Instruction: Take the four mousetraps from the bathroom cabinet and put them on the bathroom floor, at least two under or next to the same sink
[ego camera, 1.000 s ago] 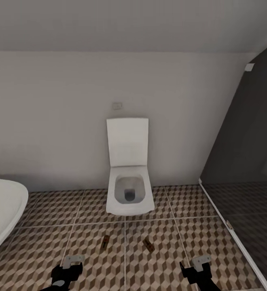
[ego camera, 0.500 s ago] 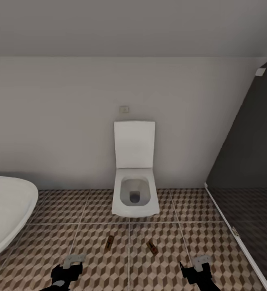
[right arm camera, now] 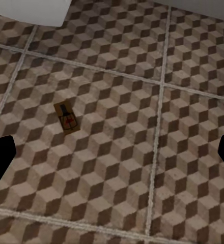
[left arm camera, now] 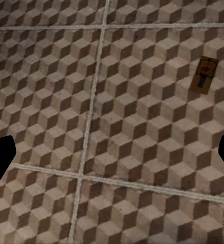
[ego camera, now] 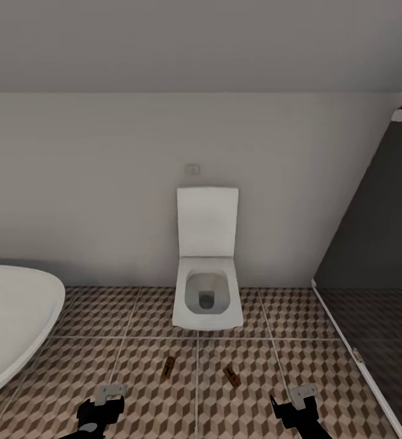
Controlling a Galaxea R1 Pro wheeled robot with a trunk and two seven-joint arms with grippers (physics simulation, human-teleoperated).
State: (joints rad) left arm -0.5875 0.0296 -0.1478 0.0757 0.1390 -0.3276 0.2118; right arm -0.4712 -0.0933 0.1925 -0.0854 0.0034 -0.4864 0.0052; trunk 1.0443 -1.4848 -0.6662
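The left end effector (ego camera: 102, 407) and the right end effector (ego camera: 293, 407) hang low over the bathroom floor (ego camera: 134, 341), each released with fingers spread wide and empty. Two mousetraps lie flat on the cube-patterned tiles between them: the left mousetrap (ego camera: 169, 366) and the right mousetrap (ego camera: 231, 375), apart from each other and just in front of the white toilet (ego camera: 208, 299). A white sink (ego camera: 12, 317) curves in at the left. A dark glass panel (ego camera: 371, 268) stands at the right.
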